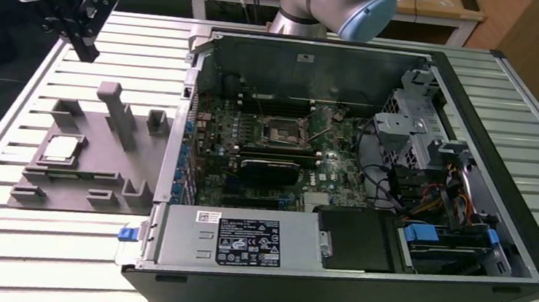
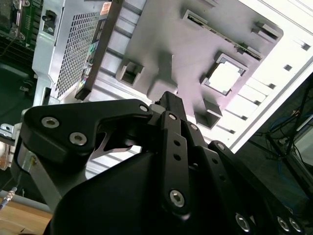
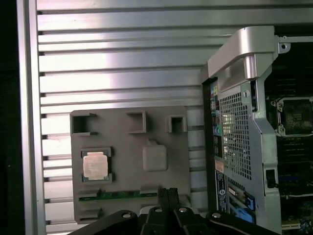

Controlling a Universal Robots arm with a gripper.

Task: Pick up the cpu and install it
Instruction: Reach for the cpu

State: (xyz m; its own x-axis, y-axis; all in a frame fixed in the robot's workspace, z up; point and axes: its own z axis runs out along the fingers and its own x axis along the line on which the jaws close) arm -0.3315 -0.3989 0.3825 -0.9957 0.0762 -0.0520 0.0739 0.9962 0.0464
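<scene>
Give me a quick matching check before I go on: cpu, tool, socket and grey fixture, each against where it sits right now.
Things:
1. cpu
2. tool
3. socket
4. grey fixture

Places:
A. inside the case, on the motherboard
B. in a recess of the fixture
C. above the table, shut and holding nothing
D. flat on the slatted table, beside the case

Pairs: 1-B, 2-C, 3-A, 4-D

Lab, slatted metal table (image 1: 55, 257), open computer case (image 1: 335, 292)
</scene>
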